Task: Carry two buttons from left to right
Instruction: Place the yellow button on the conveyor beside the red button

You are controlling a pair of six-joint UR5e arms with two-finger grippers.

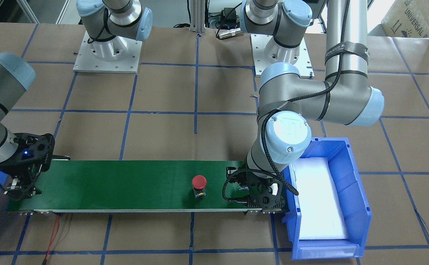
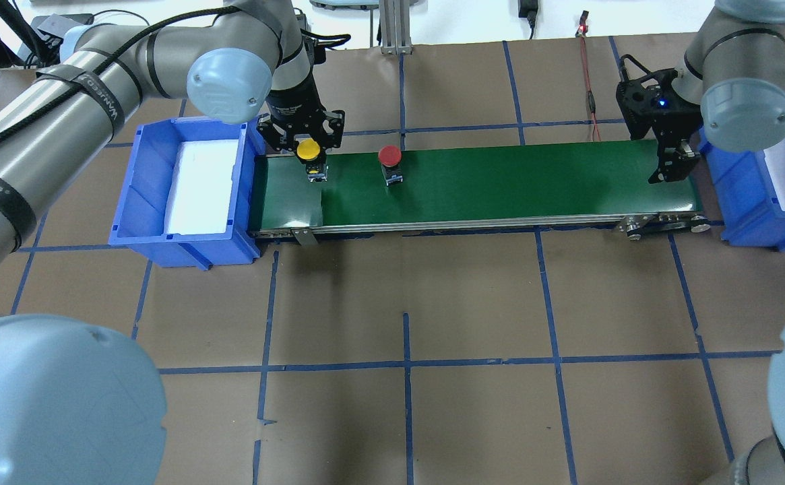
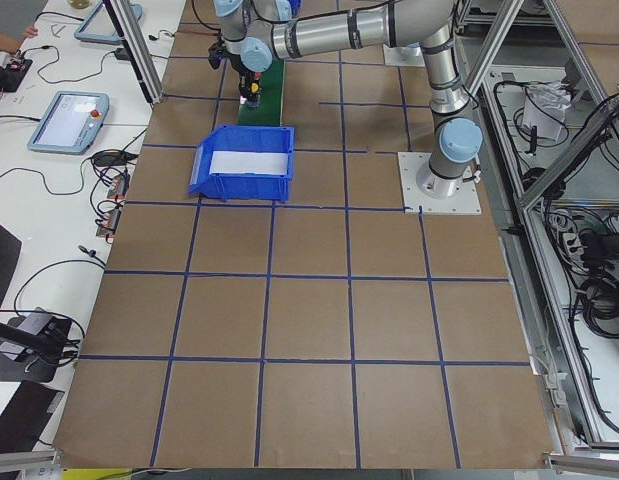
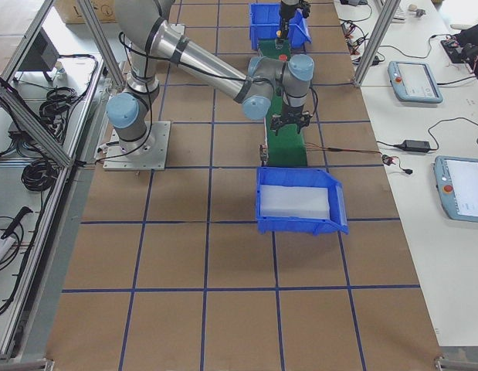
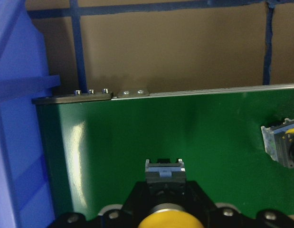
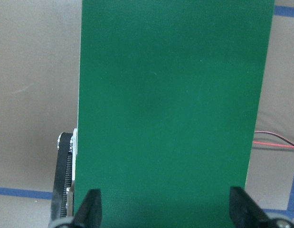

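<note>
The yellow button is gripped upright in the left pincer, belt directly beneath; the right pincer is spread open.

Belt lane open between red button and right gripper

The right gripper shows two black fingertips spread wide at 7 and 5 o'clock, over a green belt that fills the middle. The brown desk flanks the belt, with a black toothed pulley at 8 o'clock and a red wire at 4 o'clock.
</note>
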